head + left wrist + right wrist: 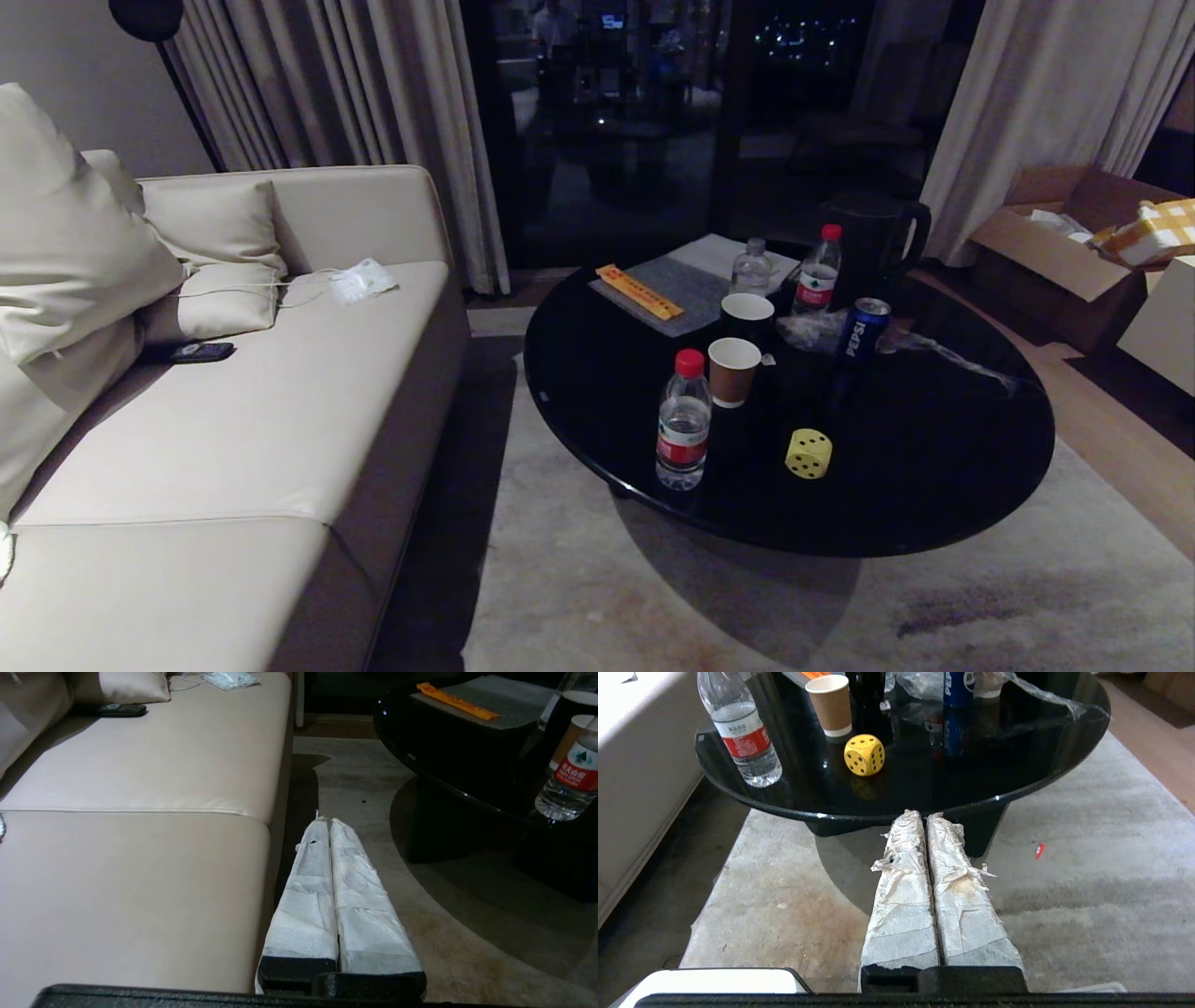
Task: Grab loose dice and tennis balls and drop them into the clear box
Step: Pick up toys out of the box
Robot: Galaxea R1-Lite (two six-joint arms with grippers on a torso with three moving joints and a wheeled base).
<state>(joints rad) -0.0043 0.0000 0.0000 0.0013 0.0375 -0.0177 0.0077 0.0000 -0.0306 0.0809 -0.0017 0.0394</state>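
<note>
A pale yellow die (808, 454) with black pips sits on the round black glass desk (934, 485), towards its near edge, with bare glass around it. A water bottle (683, 432) with a red cap stands near it to the left, and a brown paper cup (734, 371) stands behind the two, between them. Farther back on the desk are a blue Pepsi can (863, 328), a dark mug (747, 315), two more bottles, a black kettle (873, 235) and an orange strip (639, 291) lying on a grey mat. No tennis ball or clear box shows in any view. The right pincer (924, 815) hangs high over the rug (1064, 868), just short of the desk's edge, its tape-wrapped fingers pressed together with nothing between them; the die lies beyond it on the glass. The left pincer (325, 820) is likewise closed and empty, hanging over the rug beside the front edge of the beige sofa (140, 858). On the sofa seat lie a remote control (201, 352) and a white packet (362, 280) with a cord.
</note>
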